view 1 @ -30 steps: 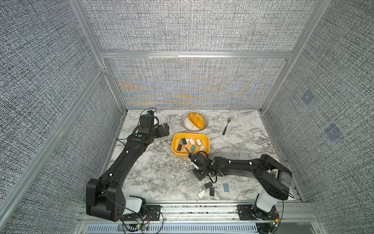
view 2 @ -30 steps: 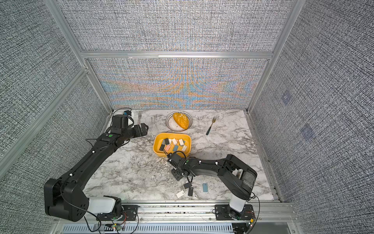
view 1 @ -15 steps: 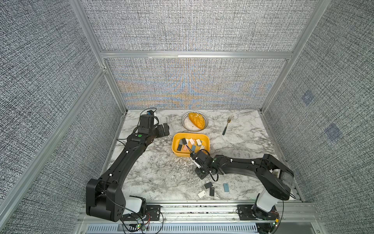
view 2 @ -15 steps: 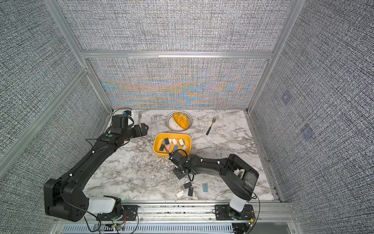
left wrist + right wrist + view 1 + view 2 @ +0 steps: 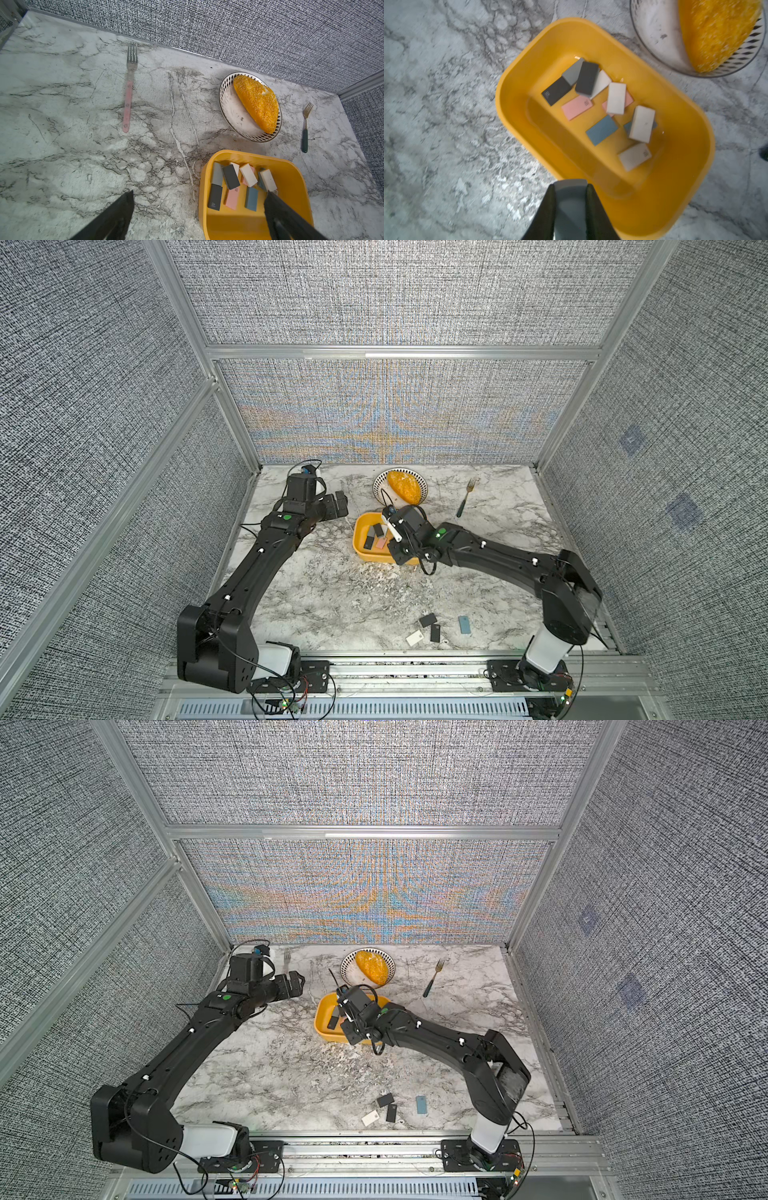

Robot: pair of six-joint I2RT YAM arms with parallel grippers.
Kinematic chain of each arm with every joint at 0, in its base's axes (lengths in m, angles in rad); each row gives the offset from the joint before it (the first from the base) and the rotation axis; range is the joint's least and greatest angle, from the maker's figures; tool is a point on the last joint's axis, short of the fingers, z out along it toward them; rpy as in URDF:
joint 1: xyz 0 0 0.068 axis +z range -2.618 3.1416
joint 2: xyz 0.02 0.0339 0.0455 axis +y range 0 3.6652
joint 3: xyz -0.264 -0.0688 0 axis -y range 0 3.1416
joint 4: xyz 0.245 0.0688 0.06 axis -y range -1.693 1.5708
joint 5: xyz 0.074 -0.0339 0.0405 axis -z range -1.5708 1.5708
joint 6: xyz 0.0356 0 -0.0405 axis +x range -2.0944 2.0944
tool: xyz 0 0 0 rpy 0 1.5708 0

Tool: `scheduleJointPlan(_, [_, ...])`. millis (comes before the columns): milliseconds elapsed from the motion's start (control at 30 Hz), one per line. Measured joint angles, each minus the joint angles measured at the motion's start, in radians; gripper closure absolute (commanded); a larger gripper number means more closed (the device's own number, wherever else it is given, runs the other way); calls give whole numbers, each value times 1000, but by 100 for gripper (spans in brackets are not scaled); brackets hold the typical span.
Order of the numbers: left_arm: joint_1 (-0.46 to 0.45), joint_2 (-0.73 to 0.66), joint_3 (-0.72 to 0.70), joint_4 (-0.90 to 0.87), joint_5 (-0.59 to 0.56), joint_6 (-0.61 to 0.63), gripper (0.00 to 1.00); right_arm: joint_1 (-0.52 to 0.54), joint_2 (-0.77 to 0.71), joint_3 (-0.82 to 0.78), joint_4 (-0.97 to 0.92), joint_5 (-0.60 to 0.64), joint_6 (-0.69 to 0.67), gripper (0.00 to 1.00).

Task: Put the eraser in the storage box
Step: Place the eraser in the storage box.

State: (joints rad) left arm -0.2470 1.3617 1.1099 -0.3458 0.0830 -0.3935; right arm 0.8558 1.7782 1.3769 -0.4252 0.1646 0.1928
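- The right pincer (image 5: pixel 570 188) was clenched on a grey eraser (image 5: pixel 571 209), with a dark finger (image 5: pixel 548 207) pressed flat against each of its sides.
- The eraser hung over the rim of the storage box (image 5: pixel 685 187), the shallow yellow tub, and was not lying inside it.
- Other erasers (image 5: pixel 586 80) lay on the floor of the box — black, grey, pink, white and blue, several of them overlapping.
- In both top views the right arm's wrist covered part of the box (image 5: pixel 370 558) (image 5: pixel 328 1036), which stood on the marble table (image 5: pixel 324 593).
- The left pincer (image 5: pixel 198 193) was released — its fingers were spread wide and held nothing.
- In a top view the left pincer (image 5: pixel 343 504) hovered above the table, to the left of the box and apart from it.
- A white plate (image 5: pixel 379 488) with a patterned rim carried an orange bread (image 5: pixel 404 488); it sat between the box and the back wall, near the box but not touching it.
- A green-handled fork (image 5: pixel 464 502) lay to the right of the plate, and a pink-handled fork (image 5: pixel 129 89) lay near the back wall on the left.
- Four loose erasers (image 5: pixel 427 619) lay near the table's front edge, well apart from the box: two black, one white and one blue.
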Motion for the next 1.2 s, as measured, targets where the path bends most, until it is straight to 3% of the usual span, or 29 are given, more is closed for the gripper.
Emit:
scheduleJointPlan(400, [0, 5, -4, 14, 6, -4, 0, -107, 224, 177, 21, 4, -68, 76])
scheduleJointPlan(1200, [0, 41, 6, 34, 21, -6, 0, -160, 369, 249, 84, -43, -91, 75])
